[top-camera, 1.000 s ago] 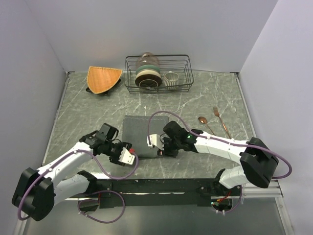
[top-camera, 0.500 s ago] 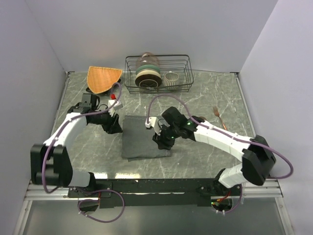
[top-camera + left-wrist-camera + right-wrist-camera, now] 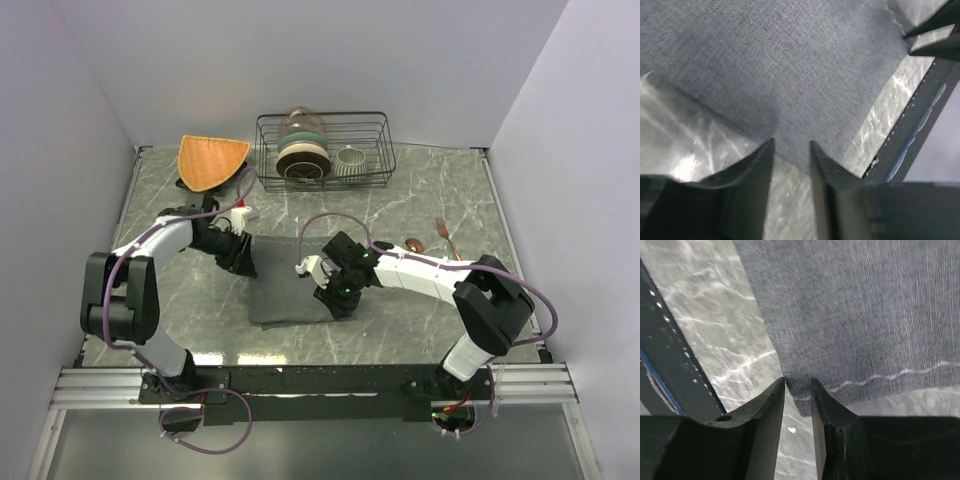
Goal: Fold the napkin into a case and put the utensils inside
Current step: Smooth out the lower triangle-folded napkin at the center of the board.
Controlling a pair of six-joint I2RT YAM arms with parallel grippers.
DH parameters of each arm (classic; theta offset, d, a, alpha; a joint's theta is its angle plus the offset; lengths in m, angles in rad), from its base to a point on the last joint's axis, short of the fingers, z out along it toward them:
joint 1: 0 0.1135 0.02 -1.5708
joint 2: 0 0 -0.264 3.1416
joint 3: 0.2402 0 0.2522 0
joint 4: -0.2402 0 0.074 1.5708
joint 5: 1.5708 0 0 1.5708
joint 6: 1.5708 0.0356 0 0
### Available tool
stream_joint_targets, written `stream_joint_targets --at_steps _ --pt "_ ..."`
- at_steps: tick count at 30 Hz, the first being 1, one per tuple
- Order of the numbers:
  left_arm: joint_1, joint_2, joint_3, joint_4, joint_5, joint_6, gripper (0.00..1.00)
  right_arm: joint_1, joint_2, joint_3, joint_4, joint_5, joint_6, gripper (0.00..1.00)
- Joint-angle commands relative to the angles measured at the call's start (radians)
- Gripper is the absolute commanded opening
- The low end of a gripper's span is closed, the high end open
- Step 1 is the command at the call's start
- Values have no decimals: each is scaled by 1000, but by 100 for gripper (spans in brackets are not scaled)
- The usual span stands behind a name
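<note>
Hovering at the left edge and near-right corner of the soft, light napkin [image 3: 290,285] flat on the table [image 3: 430,200], my left claw [image 3: 791,146] and right claw [image 3: 798,382] stand narrowly parted, empty, where I judge pinching best.

On counter [image 3: 420,195]: napkin [image 3: 285,285] centre; rack [image 3: 322,185] behind, mat [image 3: 210,160] behind-left, utensils [image 3: 445,232] right. At its left edge left hand [image 3: 243,262]; near-right corner, right hand [image 3: 337,300].

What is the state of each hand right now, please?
Left hand: slightly open at the napkin's edge, no grip visible.
Right hand: slightly open at a napkin corner, no grip visible.
</note>
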Motion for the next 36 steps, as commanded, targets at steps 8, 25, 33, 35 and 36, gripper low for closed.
stream_joint_targets --at_steps 8,25,33,35,36 --pt "312 -36 -24 91 348 -319 56 48 -160 116 145 72 -2 47" --pt "396 -293 -446 618 128 -1020 75 390 176 303 402 275 -54 47" --pt "406 -275 -471 701 117 -1105 74 424 280 368 423 325 -50 50" --pt "409 -258 -462 705 117 -1113 74 428 294 375 431 331 -57 49" --pt "410 -254 -460 708 119 -1123 74 428 307 379 431 334 -57 49"
